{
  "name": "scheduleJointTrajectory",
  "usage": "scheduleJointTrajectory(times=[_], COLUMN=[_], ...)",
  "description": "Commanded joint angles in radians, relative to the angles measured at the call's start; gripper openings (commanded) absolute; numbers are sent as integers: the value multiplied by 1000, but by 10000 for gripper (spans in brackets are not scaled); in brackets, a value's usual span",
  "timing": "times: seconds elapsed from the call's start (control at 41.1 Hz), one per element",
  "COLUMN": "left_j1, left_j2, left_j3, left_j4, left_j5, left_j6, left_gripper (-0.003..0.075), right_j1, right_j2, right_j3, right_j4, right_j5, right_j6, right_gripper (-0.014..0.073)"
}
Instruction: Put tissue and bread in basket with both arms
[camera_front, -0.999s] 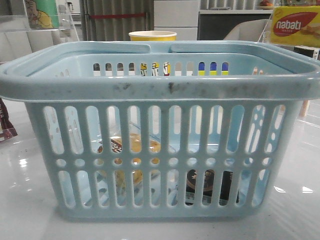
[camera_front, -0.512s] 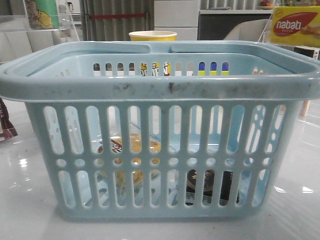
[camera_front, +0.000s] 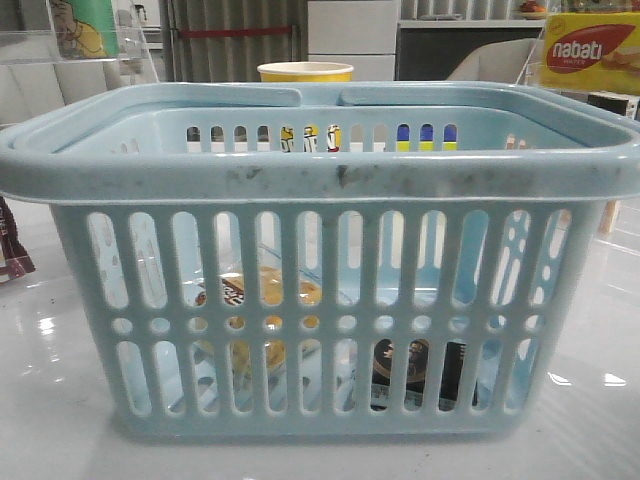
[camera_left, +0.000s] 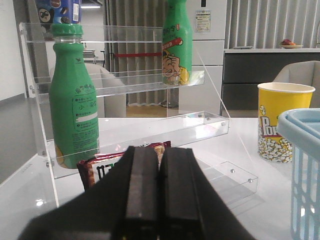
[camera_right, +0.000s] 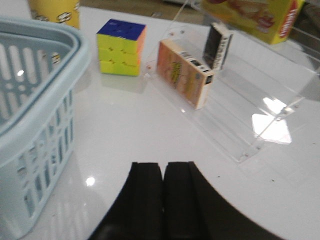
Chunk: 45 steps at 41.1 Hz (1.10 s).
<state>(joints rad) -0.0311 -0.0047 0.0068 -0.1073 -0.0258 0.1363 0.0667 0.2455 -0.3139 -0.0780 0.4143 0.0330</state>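
The pale blue basket (camera_front: 320, 180) fills the front view. Through its slots I see the bread (camera_front: 268, 292) in its clear bag lying inside at the left, and the black tissue (camera_front: 420, 372) packet lying on the floor inside at the right. My left gripper (camera_left: 160, 152) is shut and empty, outside the basket, whose edge (camera_left: 305, 150) shows beside it. My right gripper (camera_right: 164, 167) is shut and empty over the white table, beside the basket (camera_right: 35, 100). Neither gripper shows in the front view.
A yellow popcorn cup (camera_left: 282, 120) stands behind the basket. On the left are a clear acrylic shelf (camera_left: 150, 125), green bottles (camera_left: 74, 100) and a snack packet (camera_left: 107, 167). On the right are a colour cube (camera_right: 121, 46), an orange box (camera_right: 185, 72) and an acrylic stand (camera_right: 240, 120).
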Motion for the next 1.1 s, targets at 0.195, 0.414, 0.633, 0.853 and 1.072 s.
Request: scheduleJointTrajectory(times=[0.195, 0.414, 0.633, 0.853, 1.072], left_j1=[-7, -7, -7, -7, -7], left_j2=[-17, -17, -17, -17, -17], left_j3=[5, 5, 5, 5, 5], left_j4=[0, 0, 0, 0, 0], left_j5=[-85, -85, -85, -85, -85], left_j6=[1, 1, 1, 1, 1], left_gripper=[93, 93, 93, 93, 93], right_j1=[-114, -115, -115, -115, -115], right_j2=[-252, -276, -276, -276, -276], right_j3=[302, 337, 337, 337, 337], right_j4=[69, 118, 135, 135, 135], right_j5=[-377, -392, -441, -443, -443], right_j6=[-10, -10, -10, -10, -10], right_gripper=[48, 48, 48, 48, 48])
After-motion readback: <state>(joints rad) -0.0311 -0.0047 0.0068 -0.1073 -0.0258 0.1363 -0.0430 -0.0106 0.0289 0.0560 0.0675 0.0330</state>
